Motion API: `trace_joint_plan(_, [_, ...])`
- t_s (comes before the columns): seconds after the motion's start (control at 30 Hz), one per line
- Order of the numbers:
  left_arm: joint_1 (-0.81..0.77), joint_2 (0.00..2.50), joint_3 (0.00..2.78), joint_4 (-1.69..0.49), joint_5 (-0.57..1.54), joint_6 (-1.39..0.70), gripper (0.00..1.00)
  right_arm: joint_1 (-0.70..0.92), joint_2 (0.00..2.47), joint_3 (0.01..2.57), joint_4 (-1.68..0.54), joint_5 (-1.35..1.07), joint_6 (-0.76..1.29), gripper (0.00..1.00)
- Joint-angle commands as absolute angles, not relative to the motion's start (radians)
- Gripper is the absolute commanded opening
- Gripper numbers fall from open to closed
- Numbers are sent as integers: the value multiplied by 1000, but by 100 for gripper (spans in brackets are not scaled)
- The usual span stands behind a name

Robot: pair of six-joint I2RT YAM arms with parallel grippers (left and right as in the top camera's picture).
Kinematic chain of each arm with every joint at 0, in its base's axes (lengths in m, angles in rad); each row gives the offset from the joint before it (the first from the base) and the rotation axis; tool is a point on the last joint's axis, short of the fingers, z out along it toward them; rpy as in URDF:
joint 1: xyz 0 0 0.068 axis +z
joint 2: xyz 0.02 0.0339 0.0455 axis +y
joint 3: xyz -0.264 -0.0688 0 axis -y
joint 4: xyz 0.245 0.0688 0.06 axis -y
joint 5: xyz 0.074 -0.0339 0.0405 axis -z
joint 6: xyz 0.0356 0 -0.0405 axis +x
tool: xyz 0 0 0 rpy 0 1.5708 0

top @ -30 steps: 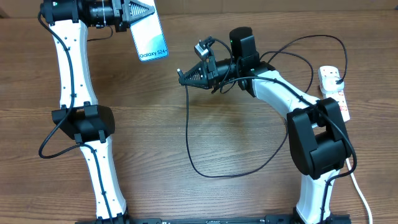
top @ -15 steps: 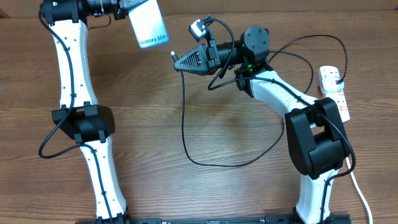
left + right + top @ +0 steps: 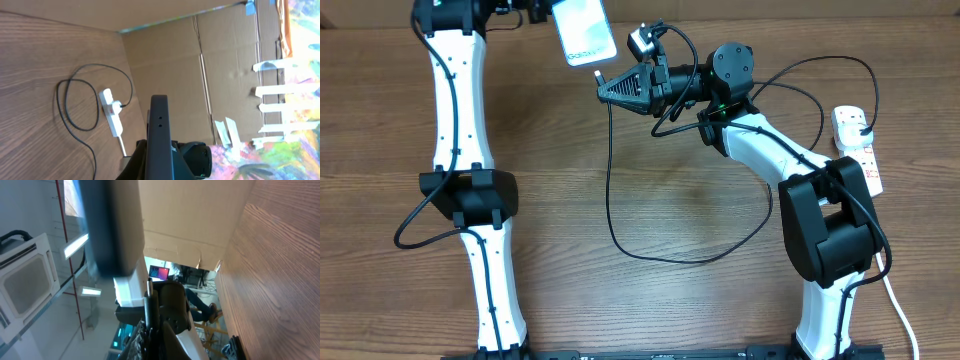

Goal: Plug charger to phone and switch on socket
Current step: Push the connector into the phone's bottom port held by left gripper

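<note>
The phone (image 3: pixel 584 30), light-blue screen up, is held in the air at the top of the overhead view by my left gripper (image 3: pixel 548 10), which is shut on its left end. In the left wrist view it shows edge-on as a dark bar (image 3: pixel 159 131) between my fingers. My right gripper (image 3: pixel 612 85) is shut on the charger (image 3: pixel 610 180) just behind its tip (image 3: pixel 598 76), which points at the phone's lower end, a small gap apart. The right wrist view shows the tip (image 3: pixel 149 287) below the blurred phone (image 3: pixel 105 225). The socket (image 3: pixel 857 148) lies at the right edge, the white plug (image 3: pixel 861 122) in it.
The black cable hangs from the right gripper and loops over the middle of the table (image 3: pixel 680 258) back to the socket. A thick white cord (image 3: pixel 898 305) runs from the socket toward the front right. A cardboard wall (image 3: pixel 200 60) backs the table.
My left arm has carried the phone to the right, toward the right gripper. The right gripper has moved left and up with the charger tip, closing the gap to the phone.
</note>
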State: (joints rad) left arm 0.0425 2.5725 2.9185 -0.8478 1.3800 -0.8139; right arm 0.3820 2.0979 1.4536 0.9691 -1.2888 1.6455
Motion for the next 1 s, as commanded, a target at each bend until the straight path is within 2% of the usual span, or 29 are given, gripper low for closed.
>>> trace_joint_plan(0.0, [25,2568,2926,-840,1405,-839,5,382,2096,1468,979,-1257,1642,5])
trace_joint_plan(0.97, [17,2568,2926,-841,1335,-808,5,358,2096,1468,979,-1238,1641,5])
